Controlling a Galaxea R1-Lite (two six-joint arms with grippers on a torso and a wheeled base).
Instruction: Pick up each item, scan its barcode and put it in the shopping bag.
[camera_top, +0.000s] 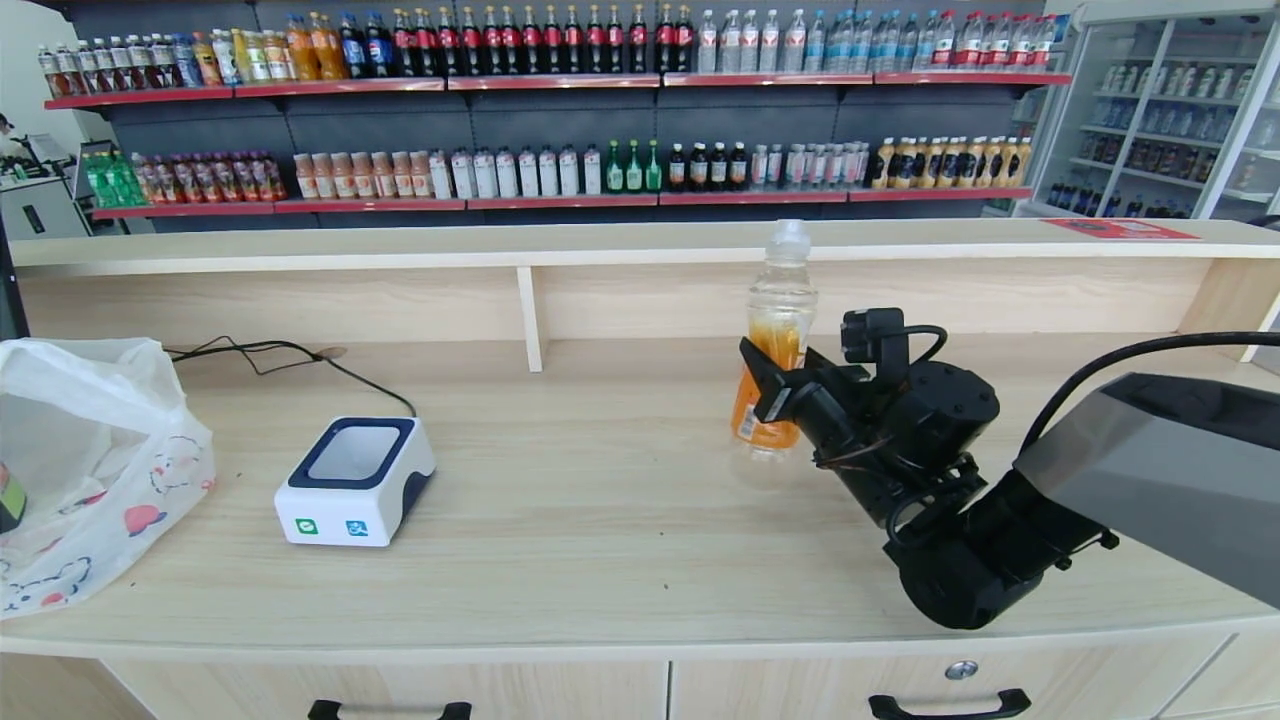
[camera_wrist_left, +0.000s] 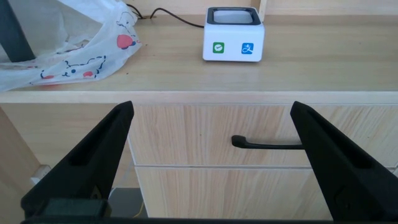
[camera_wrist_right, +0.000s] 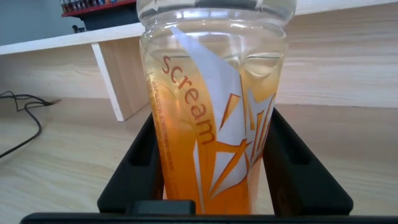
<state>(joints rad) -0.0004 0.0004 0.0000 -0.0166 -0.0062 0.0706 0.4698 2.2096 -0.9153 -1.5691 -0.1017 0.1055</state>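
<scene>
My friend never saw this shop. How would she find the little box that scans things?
Start at the long pale wooden counter. On it, between the plastic bag on the left and the orange drink bottle, sits the scanner. It is the only small white box, with a dark blue rim on top and a black cable behind.
</scene>
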